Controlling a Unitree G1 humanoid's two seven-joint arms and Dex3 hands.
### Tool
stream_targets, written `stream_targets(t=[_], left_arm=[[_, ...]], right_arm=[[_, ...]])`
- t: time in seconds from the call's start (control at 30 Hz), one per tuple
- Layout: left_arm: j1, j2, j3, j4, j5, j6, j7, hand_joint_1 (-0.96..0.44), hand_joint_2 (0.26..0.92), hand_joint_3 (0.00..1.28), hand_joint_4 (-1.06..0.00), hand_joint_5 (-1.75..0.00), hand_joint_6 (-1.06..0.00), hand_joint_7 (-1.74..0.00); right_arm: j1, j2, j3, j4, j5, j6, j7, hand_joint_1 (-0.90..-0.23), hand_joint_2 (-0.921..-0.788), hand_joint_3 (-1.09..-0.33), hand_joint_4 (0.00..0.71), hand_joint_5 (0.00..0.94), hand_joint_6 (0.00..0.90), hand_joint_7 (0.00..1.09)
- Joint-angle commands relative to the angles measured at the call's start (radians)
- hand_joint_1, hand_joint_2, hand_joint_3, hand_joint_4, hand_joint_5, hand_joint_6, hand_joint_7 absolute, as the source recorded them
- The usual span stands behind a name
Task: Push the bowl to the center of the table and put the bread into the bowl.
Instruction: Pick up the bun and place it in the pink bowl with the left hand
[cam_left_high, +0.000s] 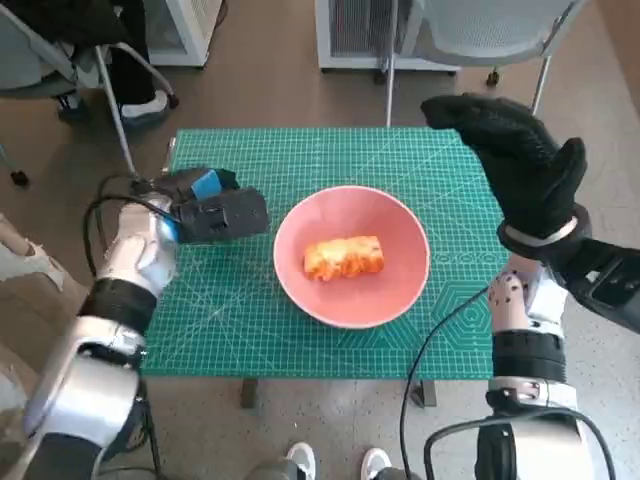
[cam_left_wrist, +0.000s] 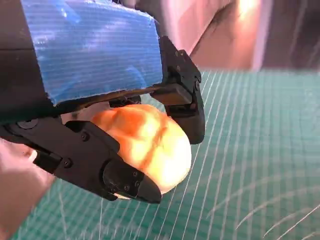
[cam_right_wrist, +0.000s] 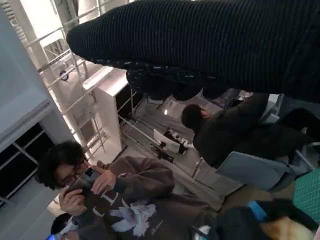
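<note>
The robot's left hand (cam_left_high: 210, 210), black with blue tape across its back, hovers just left of the round pink bowl (cam_left_high: 400, 235); its fingers are closed on a second piece of bread, though this cannot be seen from the head view. The bowl sits about mid-mat on the green gridded cutting mat (cam_left_high: 250, 330), with the golden oblong piece of bread (cam_left_high: 343, 257) lying inside it. To the bowl's right, the black-gloved right hand (cam_left_high: 520, 165) is raised, fingers loosely spread and empty. Only the first step looks complete.
</note>
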Motion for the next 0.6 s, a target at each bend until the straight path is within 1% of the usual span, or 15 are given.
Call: stream_targets(t=[0.03,0.1,0.13,0.27,0.37,0.43,0.53,0.6], left_arm=[[0.05,0.048,0.042,-0.17,-0.01,0.032,-0.023,0.0,0.917,0.09,-0.65,-1.17,-0.63,-1.2],[0.063,0.051,0.049,-0.203,-0.007,0.045,-0.03,0.0,0.918,0.09,-0.65,-1.14,-0.63,-1.23],[0.078,0.059,0.059,-0.251,-0.008,0.052,-0.033,0.0,0.919,0.09,-0.65,-1.13,-0.63,-1.24],[0.117,0.075,0.086,-0.365,-0.007,0.073,-0.04,0.0,0.92,0.07,-0.67,-1.11,-0.64,-1.23],[0.15,0.087,0.114,-0.466,-0.01,0.082,-0.04,0.0,0.918,0.06,-0.68,-1.17,-0.65,-1.14],[0.167,0.091,0.125,-0.51,-0.007,0.091,-0.045,0.0,0.914,0.06,-0.69,-1.25,-0.69,-1.02],[0.209,0.106,0.166,-0.643,-0.013,0.088,-0.041,0.0,0.912,0.06,-0.69,-1.28,-0.71,-0.97],[0.229,0.112,0.188,-0.704,-0.016,0.08,-0.037,0.0,0.916,0.05,-0.7,-1.18,-0.68,-1.08]], right_arm=[[0.019,0.0,0.004,0.005,-0.001,0.013,0.004,-0.654,-0.921,-0.724,0.188,0.0,-0.001,0.53],[0.019,0.0,0.004,0.004,-0.001,0.014,0.004,-0.654,-0.921,-0.723,0.188,0.0,-0.001,0.53],[0.018,0.0,0.004,0.005,-0.001,0.014,0.004,-0.654,-0.921,-0.723,0.188,0.0,-0.001,0.53],[0.017,0.0,0.004,0.007,-0.001,0.015,0.005,-0.653,-0.921,-0.722,0.188,0.0,-0.001,0.53],[0.015,0.001,0.006,0.006,-0.003,0.017,0.002,-0.649,-0.921,-0.722,0.188,0.0,-0.001,0.53],[0.016,0.001,0.007,0.003,-0.003,0.019,0.001,-0.646,-0.921,-0.724,0.188,0.0,-0.001,0.53],[0.013,0.003,0.009,0.0,-0.003,0.026,-0.001,-0.645,-0.921,-0.722,0.186,0.0,-0.001,0.53],[0.012,0.003,0.009,-0.001,-0.002,0.03,-0.002,-0.645,-0.921,-0.718,0.185,0.0,-0.001,0.53]])
